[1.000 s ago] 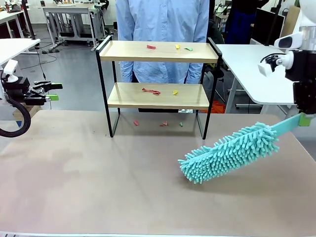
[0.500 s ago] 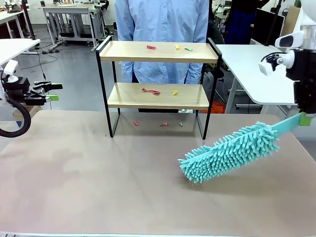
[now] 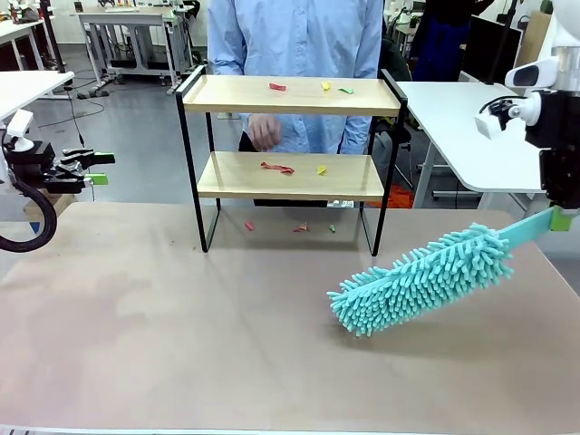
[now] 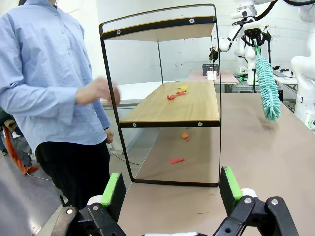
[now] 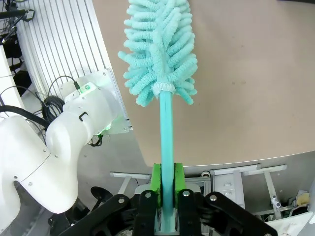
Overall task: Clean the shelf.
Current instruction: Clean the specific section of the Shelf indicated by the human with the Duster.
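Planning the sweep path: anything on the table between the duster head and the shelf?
Front view: bare tabletop between the teal duster and the shelf. The nearest bits are small scraps on the table under the shelf.

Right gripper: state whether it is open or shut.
Shut, on the turquoise chenille duster with a flat plastic handle: the black right gripper has its green pads pressing the handle from both sides.

Two white, smooth-shelled robot arms [image 3: 535, 74] end in black hardware: the left gripper [image 3: 98, 169] and right gripper [image 5: 168, 179] carry green pads [image 4: 113, 189] (a black cable [image 3: 51, 219] loops beside the left). The person [image 3: 272, 36] wears a long-sleeved light-blue shirt [image 4: 44, 88] and dark trousers [image 4: 74, 167].
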`<state>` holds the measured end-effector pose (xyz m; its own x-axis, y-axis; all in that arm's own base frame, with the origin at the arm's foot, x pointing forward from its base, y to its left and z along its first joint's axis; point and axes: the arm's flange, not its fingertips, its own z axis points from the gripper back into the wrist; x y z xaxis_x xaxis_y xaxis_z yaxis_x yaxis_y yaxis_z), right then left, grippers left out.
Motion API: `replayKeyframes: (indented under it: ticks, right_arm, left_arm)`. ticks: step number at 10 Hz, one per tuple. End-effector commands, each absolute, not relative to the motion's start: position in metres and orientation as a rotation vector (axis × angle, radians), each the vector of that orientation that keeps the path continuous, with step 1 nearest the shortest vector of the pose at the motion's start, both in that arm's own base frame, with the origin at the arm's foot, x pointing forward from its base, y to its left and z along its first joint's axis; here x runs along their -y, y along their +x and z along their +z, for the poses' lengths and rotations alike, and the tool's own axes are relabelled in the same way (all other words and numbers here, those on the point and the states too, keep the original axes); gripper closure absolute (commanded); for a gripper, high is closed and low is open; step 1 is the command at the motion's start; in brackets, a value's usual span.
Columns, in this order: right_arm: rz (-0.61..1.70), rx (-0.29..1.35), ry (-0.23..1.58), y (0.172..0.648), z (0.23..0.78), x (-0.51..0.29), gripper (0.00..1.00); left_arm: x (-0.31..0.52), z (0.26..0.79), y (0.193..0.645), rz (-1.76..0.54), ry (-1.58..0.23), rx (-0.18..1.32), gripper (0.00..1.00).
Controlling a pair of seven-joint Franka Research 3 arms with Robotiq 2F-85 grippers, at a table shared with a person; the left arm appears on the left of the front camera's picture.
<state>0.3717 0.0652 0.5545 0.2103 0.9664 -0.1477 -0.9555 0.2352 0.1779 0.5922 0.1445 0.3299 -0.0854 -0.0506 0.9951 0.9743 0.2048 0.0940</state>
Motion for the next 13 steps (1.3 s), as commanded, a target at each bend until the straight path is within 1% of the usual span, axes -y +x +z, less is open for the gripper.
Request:
replayKeyframes:
  ticks: [1,13]
  right_arm:
    - [1.340,-0.250,0.048,0.3699,0.5560,-0.0628,0.87]
    - [1.340,-0.250,0.048,0.3699,0.5560,-0.0628,0.87]
  left_arm:
    - [-0.1438,0.3326,0.5909,-1.144,-0.977,1.332,0.00]
    - [-0.1438,0.3326,0.5909,-1.144,-0.977,1.332,0.00]
